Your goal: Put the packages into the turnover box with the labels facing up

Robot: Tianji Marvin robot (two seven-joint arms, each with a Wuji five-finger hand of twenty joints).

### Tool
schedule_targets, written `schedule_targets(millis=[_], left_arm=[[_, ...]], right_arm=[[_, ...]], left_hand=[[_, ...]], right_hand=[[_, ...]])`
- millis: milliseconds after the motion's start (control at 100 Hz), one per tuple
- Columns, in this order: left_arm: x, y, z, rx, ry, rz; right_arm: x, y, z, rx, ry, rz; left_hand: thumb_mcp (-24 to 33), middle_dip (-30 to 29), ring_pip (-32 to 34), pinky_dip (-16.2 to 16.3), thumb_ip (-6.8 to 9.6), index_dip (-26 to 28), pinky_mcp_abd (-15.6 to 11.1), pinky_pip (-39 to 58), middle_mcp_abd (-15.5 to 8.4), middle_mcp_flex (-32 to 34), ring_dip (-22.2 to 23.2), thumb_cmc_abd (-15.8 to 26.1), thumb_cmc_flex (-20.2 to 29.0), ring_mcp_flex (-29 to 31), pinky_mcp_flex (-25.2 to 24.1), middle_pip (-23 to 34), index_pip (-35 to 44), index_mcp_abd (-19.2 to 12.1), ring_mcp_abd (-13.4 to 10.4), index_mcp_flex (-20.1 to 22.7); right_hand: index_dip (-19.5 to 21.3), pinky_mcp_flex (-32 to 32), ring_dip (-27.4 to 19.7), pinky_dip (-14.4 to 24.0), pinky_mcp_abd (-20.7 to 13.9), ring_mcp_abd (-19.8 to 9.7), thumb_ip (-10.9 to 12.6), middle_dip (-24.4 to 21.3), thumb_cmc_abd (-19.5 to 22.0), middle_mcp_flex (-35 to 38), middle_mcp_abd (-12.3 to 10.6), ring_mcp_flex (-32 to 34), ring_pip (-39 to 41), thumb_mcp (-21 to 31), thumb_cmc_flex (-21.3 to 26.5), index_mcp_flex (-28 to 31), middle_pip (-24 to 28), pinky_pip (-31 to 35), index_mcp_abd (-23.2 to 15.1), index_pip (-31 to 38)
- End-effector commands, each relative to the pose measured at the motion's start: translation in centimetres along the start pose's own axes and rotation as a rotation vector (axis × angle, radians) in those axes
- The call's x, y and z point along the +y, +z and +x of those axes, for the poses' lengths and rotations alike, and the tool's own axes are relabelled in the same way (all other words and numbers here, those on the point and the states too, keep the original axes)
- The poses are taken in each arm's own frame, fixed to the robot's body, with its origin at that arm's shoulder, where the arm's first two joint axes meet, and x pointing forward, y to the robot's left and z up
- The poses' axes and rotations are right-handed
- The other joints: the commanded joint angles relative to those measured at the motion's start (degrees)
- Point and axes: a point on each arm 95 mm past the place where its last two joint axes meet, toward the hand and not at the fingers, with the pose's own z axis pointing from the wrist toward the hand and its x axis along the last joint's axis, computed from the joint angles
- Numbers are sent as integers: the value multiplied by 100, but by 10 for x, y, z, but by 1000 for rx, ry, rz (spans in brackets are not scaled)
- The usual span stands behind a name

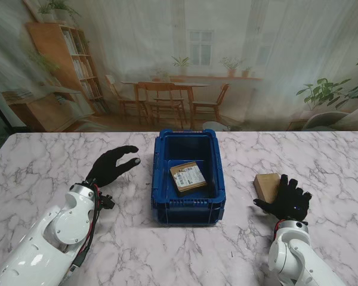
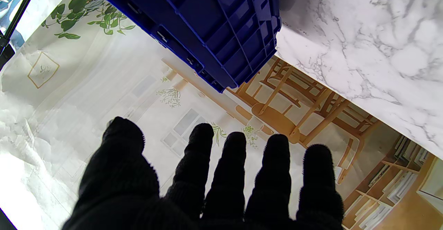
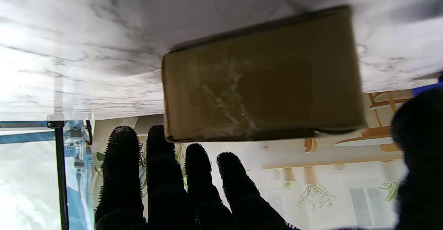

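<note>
Blue box (image 1: 188, 205) sits centre of frame on the marble worktop (image 1: 42, 173). One package (image 1: 188, 177) already lies inside it, white label showing on top.

Second package (image 1: 267, 186), plain brown cardboard, lies on the worktop right of centre, well apart from the box. No label visible on its upper face in the stand view or on the face the right wrist camera (image 3: 263, 81) sees, so my read is the label is underneath or on a hidden side.

Right hand (image 1: 288, 200): fingers spread, resting at or over the package's lower-right edge. Can't tell whether it actually presses the cardboard. Not pinching it.

Left hand (image 1: 112, 165): spread, holding nothing, mid-left of frame, just beside the box's left wall.

Risks:
- Package goes in unflipped, so label faces down and the task fails.
- Smooth taped cardboard plus gloved fingers: it could slide along the marble instead of tipping up.
- Low carry: package corner clips the box's right rim and shoves the box.
- Landing on the first package covers its label; free floor is mostly in the upper part of the box.

Room: bare marble between package and box, and plenty in the right part of the frame.
</note>
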Motion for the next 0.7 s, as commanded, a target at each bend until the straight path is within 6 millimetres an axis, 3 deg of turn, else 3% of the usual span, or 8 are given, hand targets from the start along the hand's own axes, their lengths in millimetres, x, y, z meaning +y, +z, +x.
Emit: schedule_targets(millis=[0,260,420,550,690], left_arm=[[3,0,0,-2,-2,-18],[4,1,0,0,-3,-22],[4,1,0,1,-3,-24],[4,1,0,1,-2,-24],[3,1,0,4,0,-25]], right_arm=[[-5,-1,-3,-20,-19,-1],[-10,1,-6,-70,-26,20],[-13,2,-5,-96,-18,45],[-14,2,-3,-109,16,63],[-12,3,1,-113,42,62]], left_hand=[[-52,60,-47,113,75,62,93,-130,-83,97,95,226,153,22,-92,54,-23,6,-52,139],[-56,59,-49,114,72,60,95,-134,-88,98,93,221,138,23,-95,53,-22,13,-57,149],[-54,58,-49,114,72,59,95,-136,-89,97,93,224,140,24,-95,53,-23,10,-62,146],[-51,58,-52,113,73,59,94,-140,-91,99,92,228,142,20,-98,53,-24,7,-65,144],[-53,59,-53,114,72,59,92,-142,-91,99,91,226,130,18,-97,54,-23,2,-58,143]], right_hand=[[89,-37,161,-76,-274,-98,31,28,-98,-200,168,-89,244,27,-247,180,154,211,332,-172],[106,-55,182,-56,-315,-59,16,-2,-115,-127,188,-146,383,162,-264,591,154,327,333,-96],[307,-83,251,-47,-299,-51,67,7,-124,-106,210,-167,547,65,39,942,176,366,331,229],[985,-22,356,-3,-282,-84,186,122,-76,-79,160,-98,771,-298,676,1116,369,477,117,822],[1892,147,616,136,-280,-218,418,511,545,194,-38,189,1315,-1176,1899,895,965,713,-133,1333]])
